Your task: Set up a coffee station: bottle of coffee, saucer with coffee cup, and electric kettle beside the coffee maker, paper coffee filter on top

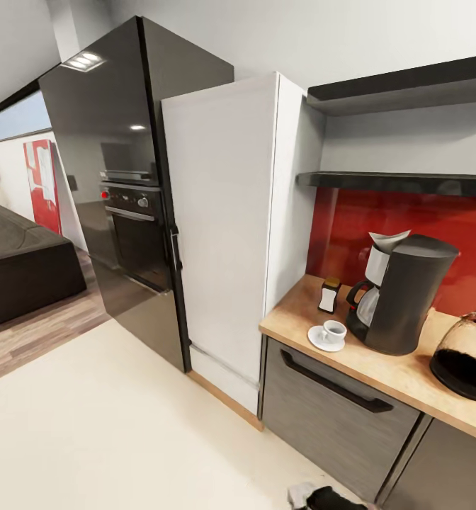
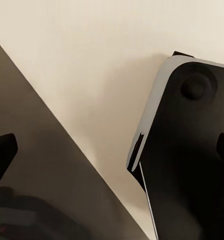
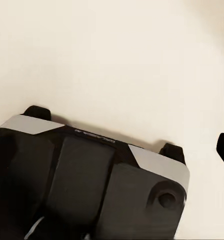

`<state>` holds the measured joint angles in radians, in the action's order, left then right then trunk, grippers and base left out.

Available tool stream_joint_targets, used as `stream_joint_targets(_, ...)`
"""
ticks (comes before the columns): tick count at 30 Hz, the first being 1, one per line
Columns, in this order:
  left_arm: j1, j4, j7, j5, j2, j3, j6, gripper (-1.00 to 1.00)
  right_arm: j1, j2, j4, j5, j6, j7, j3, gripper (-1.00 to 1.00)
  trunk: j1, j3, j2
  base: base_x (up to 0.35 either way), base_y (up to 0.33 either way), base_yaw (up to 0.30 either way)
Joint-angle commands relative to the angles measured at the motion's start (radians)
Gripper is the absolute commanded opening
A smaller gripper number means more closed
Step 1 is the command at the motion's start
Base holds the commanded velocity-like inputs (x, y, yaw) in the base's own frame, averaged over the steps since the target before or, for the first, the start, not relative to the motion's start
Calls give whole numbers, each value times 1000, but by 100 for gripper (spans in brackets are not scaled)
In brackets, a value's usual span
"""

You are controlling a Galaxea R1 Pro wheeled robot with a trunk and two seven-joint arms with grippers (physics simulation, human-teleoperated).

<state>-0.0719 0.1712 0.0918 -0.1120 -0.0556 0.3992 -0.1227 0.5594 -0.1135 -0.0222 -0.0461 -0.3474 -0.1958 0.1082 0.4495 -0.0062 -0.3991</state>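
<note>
At the right of the head view we see the light-wood tabletop [image 1: 408, 374] over dark-grey cabinet fronts. The coffee maker [image 1: 406, 294] stands on it at centre right, with the white paper coffee filter [image 1: 388, 242] at its top, on the left side. Just left of the machine sits the saucer [image 1: 318, 341] with the coffee cup [image 1: 333, 331] on it. Behind them, nearer the red backsplash [image 1: 351, 219], stands the bottle of coffee [image 1: 329, 295]. At the right edge, cut off by the frame, is the electric kettle [image 1: 468, 356], close to the coffee maker. The black kitchen shelf [image 1: 401, 183] runs across the upper right, above the backsplash. A tall white cabinet [image 1: 224, 234] and a black oven tower [image 1: 125, 198] fill the middle and left.

In each wrist view we see pale floor [image 3: 112, 55] and the robot's dark base [image 3: 82, 185]. Of the left fingers we see a dark tip at each side edge, wide apart; of the right ones we catch only a dark tip at the frame's edge, so we cannot tell how far that pair is open, or whether they carry anything.
</note>
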Motion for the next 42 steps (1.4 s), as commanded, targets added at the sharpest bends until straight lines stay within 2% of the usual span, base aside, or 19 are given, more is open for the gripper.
stream_joint_targets(1,0,1,2,-11,0,6,-3,100,-29,8,-2,-5,19,20,5,100,0,0,-1,0,0,0)
stream_joint_targets(4,0,1,2,-11,0,6,-4,100,-112,19,-2,-6,64,125,5,100,0,0,-1,0,0,0)
stream_joint_targets(8,0,1,2,-11,-2,6,-5,100,-168,22,-2,4,93,225,3,100,0,0,-1,0,0,0)
stream_joint_targets(11,0,1,2,-12,-3,6,-5,100,-189,23,-3,28,101,244,1,100,0,0,-1,0,0,0)
stream_joint_targets(14,0,1,2,-12,-3,6,-5,100,-201,31,-3,123,129,250,1,100,0,1,-1,0,0,-111)
stream_joint_targets(17,0,1,2,-12,-2,6,-5,100,-203,33,-2,158,138,249,1,100,0,2,-1,0,0,-226)
stream_joint_targets(24,0,-1,1,-12,-3,4,-5,100,-253,37,-1,174,143,245,1,100,0,4,-1,0,0,-284)
stream_joint_targets(31,-1,-7,-3,-16,-4,1,-1,100,-286,59,-2,178,142,240,1,100,0,4,-1,0,0,-299)
stream_joint_targets(34,-1,-11,-4,-45,-5,1,5,100,-287,64,-2,181,140,241,1,100,0,4,-1,0,0,-300)
stream_joint_targets(35,-2,-13,-4,-66,-4,2,8,100,-287,64,-2,182,140,241,1,100,0,4,-1,0,0,-300)
stream_joint_targets(36,-2,-15,-4,-103,-4,2,13,100,-288,64,-2,183,139,242,0,100,0,4,-1,0,0,-300)
stream_joint_targets(39,-2,-17,0,-166,-1,3,18,100,-288,60,-3,191,138,243,-2,100,0,4,-1,0,0,-300)
stream_joint_targets(42,-2,-19,1,-183,-3,3,30,100,-288,58,-5,198,136,243,-3,100,0,4,-1,0,0,-300)
